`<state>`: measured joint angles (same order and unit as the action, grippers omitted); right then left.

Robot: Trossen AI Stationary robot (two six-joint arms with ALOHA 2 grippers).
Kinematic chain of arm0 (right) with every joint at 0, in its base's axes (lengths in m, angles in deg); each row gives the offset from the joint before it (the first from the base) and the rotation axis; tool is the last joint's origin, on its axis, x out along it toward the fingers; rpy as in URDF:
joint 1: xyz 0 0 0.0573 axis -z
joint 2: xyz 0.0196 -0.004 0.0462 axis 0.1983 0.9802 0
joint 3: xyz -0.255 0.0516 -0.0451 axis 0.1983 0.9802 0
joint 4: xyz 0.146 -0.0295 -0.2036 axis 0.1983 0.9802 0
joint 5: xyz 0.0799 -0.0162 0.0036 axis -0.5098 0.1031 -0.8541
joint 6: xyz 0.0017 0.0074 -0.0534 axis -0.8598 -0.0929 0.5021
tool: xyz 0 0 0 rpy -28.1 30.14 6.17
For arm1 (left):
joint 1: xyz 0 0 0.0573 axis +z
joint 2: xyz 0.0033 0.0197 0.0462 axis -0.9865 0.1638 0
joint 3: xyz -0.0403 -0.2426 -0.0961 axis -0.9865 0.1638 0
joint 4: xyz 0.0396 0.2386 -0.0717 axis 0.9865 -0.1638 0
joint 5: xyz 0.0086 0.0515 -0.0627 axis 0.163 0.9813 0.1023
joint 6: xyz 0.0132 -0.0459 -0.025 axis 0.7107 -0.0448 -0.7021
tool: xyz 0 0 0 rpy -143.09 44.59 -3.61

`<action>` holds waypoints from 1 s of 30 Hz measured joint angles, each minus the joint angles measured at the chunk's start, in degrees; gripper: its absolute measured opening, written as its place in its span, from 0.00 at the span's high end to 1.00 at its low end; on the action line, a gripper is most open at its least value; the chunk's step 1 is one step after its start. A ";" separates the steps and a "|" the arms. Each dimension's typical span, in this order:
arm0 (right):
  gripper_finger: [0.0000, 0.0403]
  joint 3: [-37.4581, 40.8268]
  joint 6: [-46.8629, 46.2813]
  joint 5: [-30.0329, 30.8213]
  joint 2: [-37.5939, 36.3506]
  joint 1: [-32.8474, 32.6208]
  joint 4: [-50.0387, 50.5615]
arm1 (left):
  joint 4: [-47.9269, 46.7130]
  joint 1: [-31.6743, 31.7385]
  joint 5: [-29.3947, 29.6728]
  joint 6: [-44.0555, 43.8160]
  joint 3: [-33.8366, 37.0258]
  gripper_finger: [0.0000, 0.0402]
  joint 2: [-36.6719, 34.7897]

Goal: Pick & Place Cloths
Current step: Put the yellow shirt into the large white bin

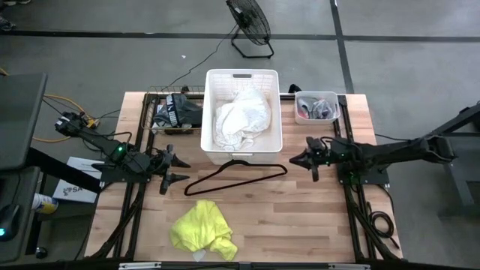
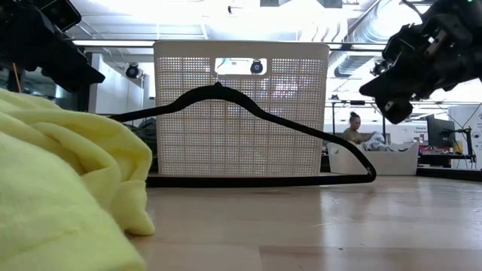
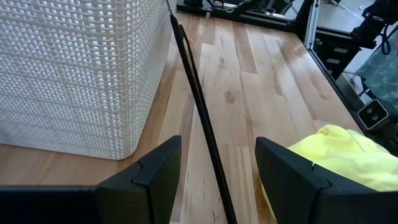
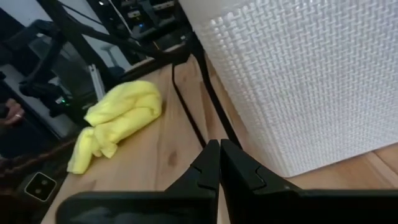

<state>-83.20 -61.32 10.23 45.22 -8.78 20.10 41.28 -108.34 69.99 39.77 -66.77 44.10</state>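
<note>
A bright yellow cloth (image 1: 202,229) lies bunched on the table near its near edge; it also shows in the left wrist view (image 3: 348,155) and the right wrist view (image 4: 118,115). A large white cloth (image 1: 241,120) lies inside the white basket (image 1: 212,112). Dark cloths (image 1: 178,111) sit in a wire tray left of the basket. My left gripper (image 1: 174,169) hovers open left of the hanger (image 1: 232,174). My right gripper (image 1: 302,159) hovers shut right of the basket's near corner.
The thin black hanger (image 3: 199,106) stands on the table with its hook against the basket's near wall (image 2: 241,105). A small clear bin (image 1: 316,107) with small pieces stands right of the basket. A fan (image 1: 249,22) stands beyond the table. Bare wood lies right of the yellow cloth.
</note>
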 joint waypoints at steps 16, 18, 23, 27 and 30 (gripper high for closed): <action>0.99 5.27 -0.02 -1.44 -8.42 -0.85 -2.62 | 0.00 0.00 0.09 0.00 0.00 0.50 -0.01; 0.99 5.28 0.00 -1.46 -9.34 -0.85 -1.49 | 0.00 0.00 0.09 0.00 0.00 0.50 0.00; 0.99 5.31 0.45 -2.69 -11.38 -0.85 0.50 | 0.00 0.00 0.09 -0.28 0.00 0.50 0.01; 0.99 5.33 0.49 -3.13 -12.92 -0.85 3.44 | -0.09 0.00 0.09 -0.98 0.00 0.50 0.00; 0.99 5.33 0.66 -2.93 -14.15 -0.85 6.14 | -0.59 0.00 0.12 -1.45 0.02 0.50 0.00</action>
<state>-77.87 -60.66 7.30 31.08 -9.63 26.24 40.69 -108.34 70.11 38.31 -66.75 44.09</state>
